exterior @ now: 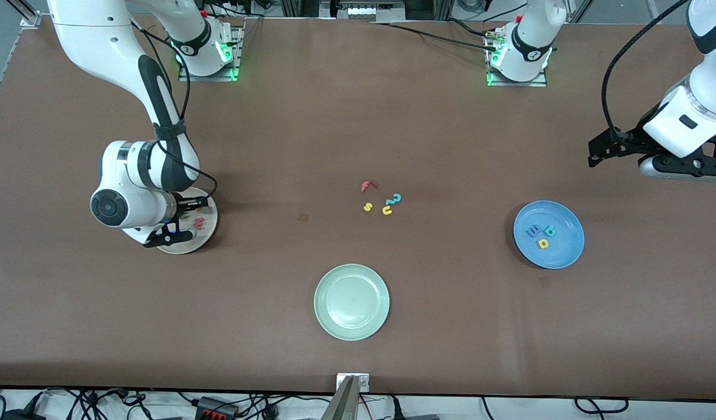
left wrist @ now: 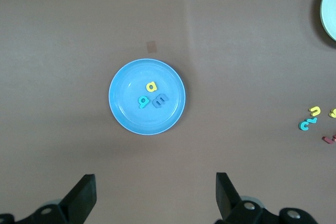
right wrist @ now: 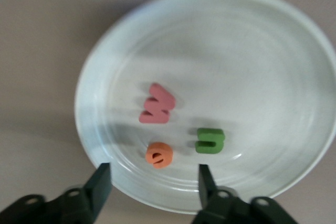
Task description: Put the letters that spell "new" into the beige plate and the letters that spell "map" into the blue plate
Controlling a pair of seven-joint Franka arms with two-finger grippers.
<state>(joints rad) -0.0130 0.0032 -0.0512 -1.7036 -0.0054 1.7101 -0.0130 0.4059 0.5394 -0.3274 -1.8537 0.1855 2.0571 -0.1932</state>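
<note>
Your right gripper (right wrist: 152, 184) hangs low over the beige plate (right wrist: 273, 51) at the right arm's end of the table. Its fingers stand apart and hold nothing. All three letters of "new" lie loose in that plate: pinkish-red w (right wrist: 157, 104), orange e (right wrist: 159, 155) and dark green n (right wrist: 210, 140). The e lies just below the open fingertips, so by the look of it that was the last piece dropped.

Mid-table you have the leftovers: red f (exterior: 368, 185), yellow s (exterior: 368, 206), yellow u (exterior: 387, 210) and teal curly piece (exterior: 395, 199). The pale green plate (exterior: 351, 301) lies nearer the front camera, with nothing in it.

Toward the left arm's end, the blue plate (left wrist: 147, 96) holds blue m (left wrist: 160, 99), yellow a (left wrist: 151, 86) and teal p (left wrist: 143, 101).

Your left gripper (left wrist: 156, 198) waits high above the table near the blue plate, fingers spread wide, nothing held.

Judgement: both words are placed and the sorting looks complete. All that remains is for you to lift the right arm clear.
</note>
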